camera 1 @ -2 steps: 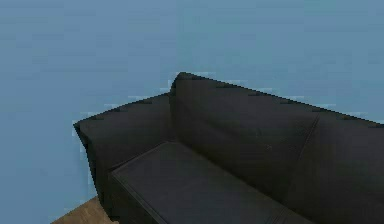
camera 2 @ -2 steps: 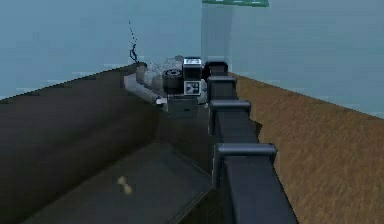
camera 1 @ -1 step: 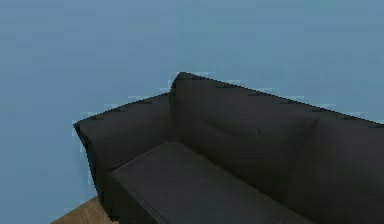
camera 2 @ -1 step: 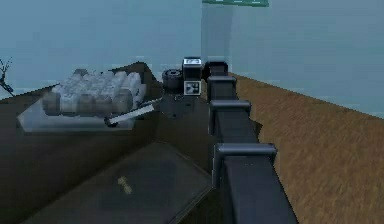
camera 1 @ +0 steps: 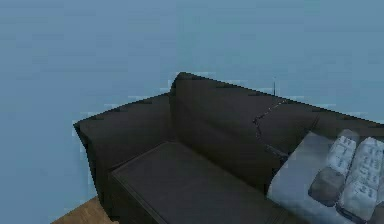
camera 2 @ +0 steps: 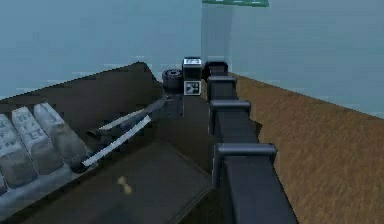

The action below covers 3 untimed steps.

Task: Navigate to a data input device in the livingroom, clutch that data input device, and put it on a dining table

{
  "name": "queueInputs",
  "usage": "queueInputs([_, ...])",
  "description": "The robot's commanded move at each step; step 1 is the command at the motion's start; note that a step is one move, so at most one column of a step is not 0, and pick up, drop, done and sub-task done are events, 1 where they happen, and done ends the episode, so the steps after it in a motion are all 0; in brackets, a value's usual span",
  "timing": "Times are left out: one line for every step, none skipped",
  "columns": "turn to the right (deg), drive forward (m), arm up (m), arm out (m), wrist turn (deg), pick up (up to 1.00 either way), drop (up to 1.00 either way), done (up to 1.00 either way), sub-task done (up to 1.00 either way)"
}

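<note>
Forward view: sofa (camera 1: 200,140) backs onto a blue wall (camera 1: 80,50), with wood floor (camera 1: 80,212) at its arm end.
Keyboard (camera 1: 350,170): lies flat on the sofa seat, keys up; cut off at the edge, so its long axis is unclear.
Gripper (camera 2: 92,146): over the sofa seat, just beside the keyboard (camera 2: 30,140); cannot tell whether it holds anything.

Dark sofa (camera 1: 200,150) against a blue wall (camera 1: 80,50), wooden floor (camera 2: 320,130).

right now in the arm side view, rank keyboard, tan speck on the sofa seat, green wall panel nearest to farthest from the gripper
1. keyboard, just left of the gripper
2. tan speck, lower left
3. green panel, top edge, far off
</note>
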Motion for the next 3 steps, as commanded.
queueInputs([0.0,0.0,0.0,0.0,-33.0,0.0,0.0,0.0,0.0])
queueInputs([0.0,0.0,0.0,-0.26,0.0,0.0,0.0,0.0,0.0])
queueInputs([-45.0,0.0,0.0,0.0,0.0,0.0,0.0,0.0,0.0])
